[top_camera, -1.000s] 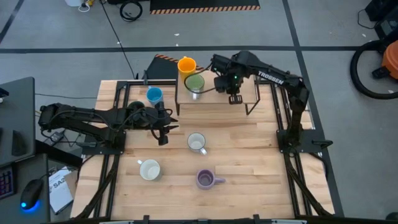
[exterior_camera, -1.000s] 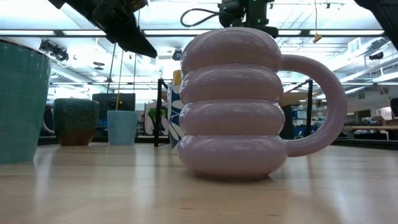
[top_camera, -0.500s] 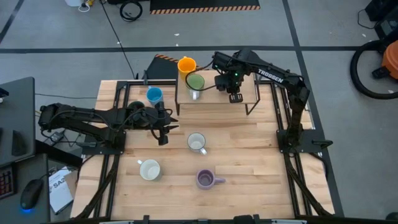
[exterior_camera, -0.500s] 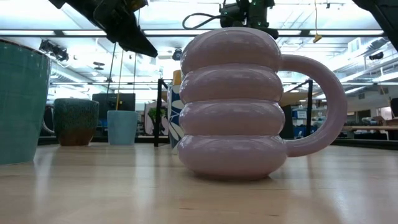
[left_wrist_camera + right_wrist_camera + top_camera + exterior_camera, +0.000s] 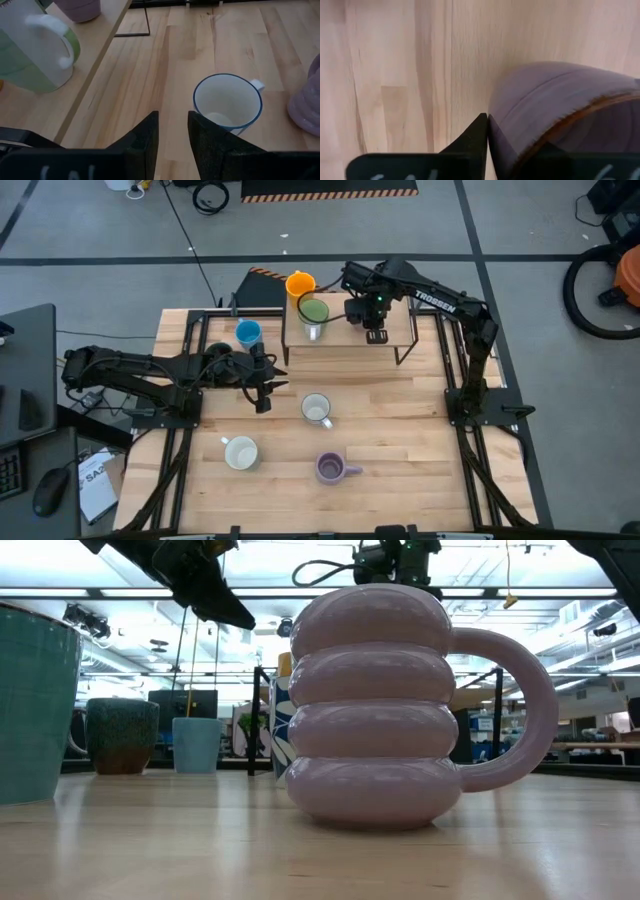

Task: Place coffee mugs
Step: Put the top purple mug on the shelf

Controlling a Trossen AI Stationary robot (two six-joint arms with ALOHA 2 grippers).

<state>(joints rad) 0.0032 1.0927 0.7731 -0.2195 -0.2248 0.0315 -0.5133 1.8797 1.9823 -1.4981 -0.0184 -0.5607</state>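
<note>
Wooden bench (image 5: 400,430), far-edge rack (image 5: 404,352): right gripper (image 5: 486,118), jaws slightly open, dark purple mug (image 5: 555,110) touching alongside; left gripper (image 5: 173,122) waits left of centre, jaws spread.

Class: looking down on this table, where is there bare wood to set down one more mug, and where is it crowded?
Free: the stretch between the white mug and the right arm's base, and the near right corner beyond the purple mug. Crowded: the back rack, with the orange mug, green mug and right gripper.

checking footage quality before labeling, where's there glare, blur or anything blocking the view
Low view: the pale purple mug fills the frame, hiding much of the table behind, with bright ceiling lights as backlight. Right wrist view: the dark mug sits very close, soft-edged. High view: evenly lit, no strong glare.
</note>
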